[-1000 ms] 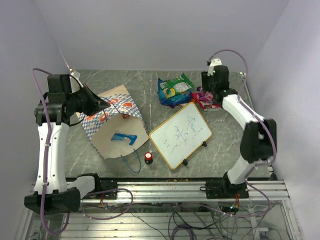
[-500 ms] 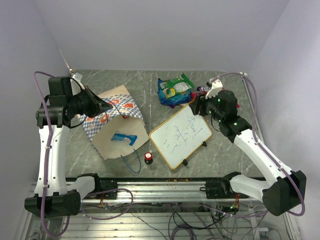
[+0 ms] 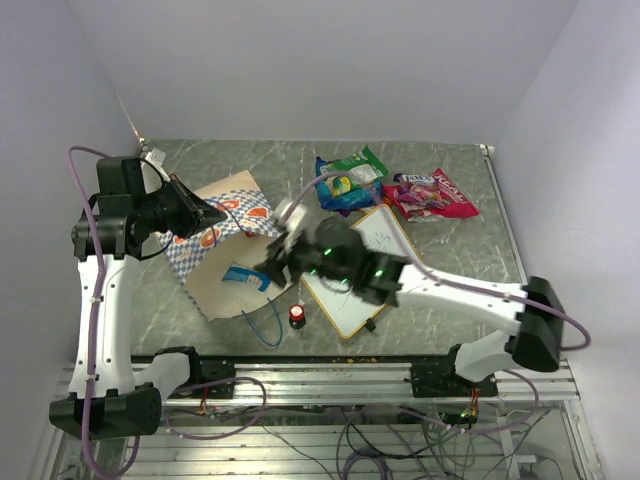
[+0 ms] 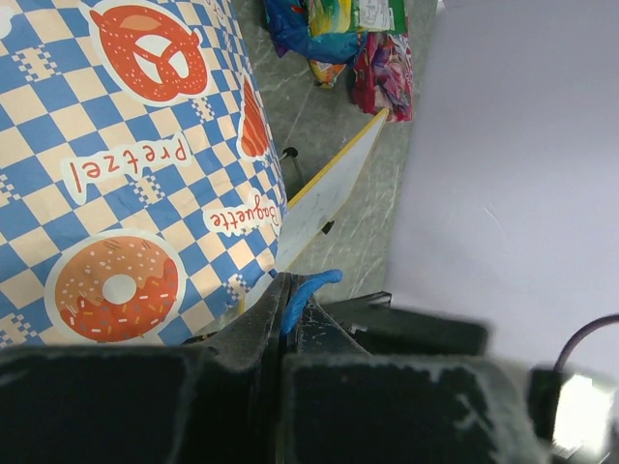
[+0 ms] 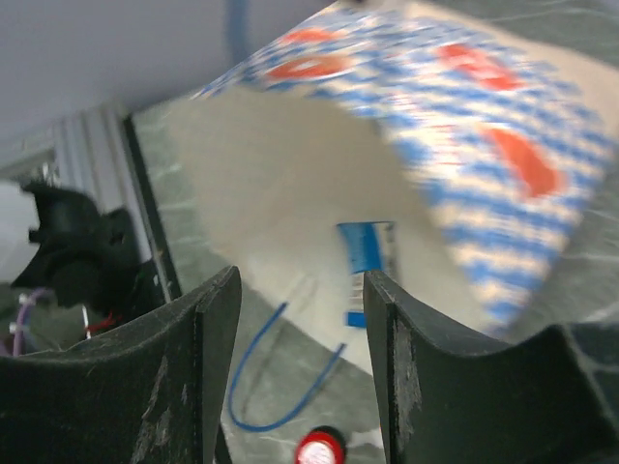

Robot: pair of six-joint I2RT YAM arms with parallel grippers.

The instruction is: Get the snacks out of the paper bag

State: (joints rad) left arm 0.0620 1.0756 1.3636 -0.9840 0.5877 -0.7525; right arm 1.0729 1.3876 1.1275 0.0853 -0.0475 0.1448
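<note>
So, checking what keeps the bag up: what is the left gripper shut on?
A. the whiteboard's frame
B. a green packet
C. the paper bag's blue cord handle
C: the left gripper is closed on the paper bag's blue cord handle, pinched between the fingers.

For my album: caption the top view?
Left gripper pinches paper bag; open right gripper hovers by it; snacks lie beyond.

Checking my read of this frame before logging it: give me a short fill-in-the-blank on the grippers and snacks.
The left gripper is shut on the paper bag's ___ cord handle.
The right gripper's jaws stand ___, facing the bag.
The pink snack packet lies on the ___, not in the bag.
Missing words: blue; open; table.
</note>
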